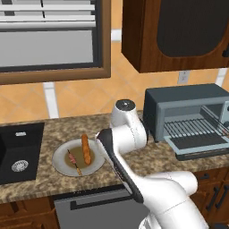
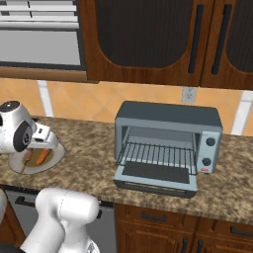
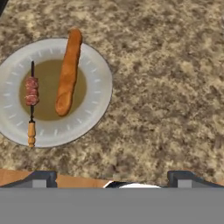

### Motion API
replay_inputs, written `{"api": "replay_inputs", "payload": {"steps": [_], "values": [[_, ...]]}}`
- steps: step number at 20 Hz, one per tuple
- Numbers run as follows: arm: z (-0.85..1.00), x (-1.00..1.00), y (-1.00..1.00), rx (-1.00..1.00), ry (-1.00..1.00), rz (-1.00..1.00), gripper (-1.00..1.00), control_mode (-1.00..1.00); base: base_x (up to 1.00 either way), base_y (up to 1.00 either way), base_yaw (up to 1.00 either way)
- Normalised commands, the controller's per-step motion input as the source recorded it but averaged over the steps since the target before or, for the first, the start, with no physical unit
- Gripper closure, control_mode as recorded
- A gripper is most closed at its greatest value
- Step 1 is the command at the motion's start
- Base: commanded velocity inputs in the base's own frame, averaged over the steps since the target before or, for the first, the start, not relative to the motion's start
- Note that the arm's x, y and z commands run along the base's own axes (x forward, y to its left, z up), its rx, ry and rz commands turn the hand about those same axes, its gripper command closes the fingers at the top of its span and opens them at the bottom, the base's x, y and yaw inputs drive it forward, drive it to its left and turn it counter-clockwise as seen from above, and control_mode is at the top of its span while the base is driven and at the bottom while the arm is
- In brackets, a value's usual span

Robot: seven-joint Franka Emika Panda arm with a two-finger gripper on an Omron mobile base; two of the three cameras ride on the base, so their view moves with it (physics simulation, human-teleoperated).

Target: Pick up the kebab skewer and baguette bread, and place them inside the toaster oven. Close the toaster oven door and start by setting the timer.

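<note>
A white plate (image 3: 94,109) lies on the granite counter with the baguette bread (image 3: 68,72) and the kebab skewer (image 3: 31,103) side by side on it, apart. My gripper (image 3: 113,178) hovers open above the counter, off the plate's edge, holding nothing. From the base, the baguette bread (image 1: 85,148) and kebab skewer (image 1: 74,162) sit on the plate (image 1: 60,159) left of my arm. The toaster oven (image 2: 168,126) stands to the right, its door (image 2: 155,179) dropped open and the wire rack (image 2: 158,153) bare.
A black sink (image 1: 20,152) is set into the counter left of the plate. Two knobs (image 2: 209,150) sit on the oven's right front. Dark wood cabinets (image 2: 148,39) hang overhead. Bare granite (image 2: 91,158) lies between plate and oven.
</note>
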Motion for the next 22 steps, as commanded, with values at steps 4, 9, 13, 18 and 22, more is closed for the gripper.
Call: {"api": "replay_inputs", "payload": {"steps": [4,9,13,18,22], "values": [[-0.50,0.71,0.49,0.00,0.24,0.00,-1.00,-1.00,0.00,0.00,0.00],[-0.48,0.69,0.36,0.00,0.21,0.00,-1.00,-1.00,0.00,0.00,0.00],[-0.42,0.70,0.68,0.00,0.09,0.00,-1.00,-1.00,0.00,0.00,0.00],[-0.32,0.47,0.22,0.00,0.05,0.00,-1.00,-1.00,0.00,0.00,0.00],[-0.41,0.46,0.19,0.00,0.08,0.00,-1.00,-1.00,0.00,0.00,0.00]]}}
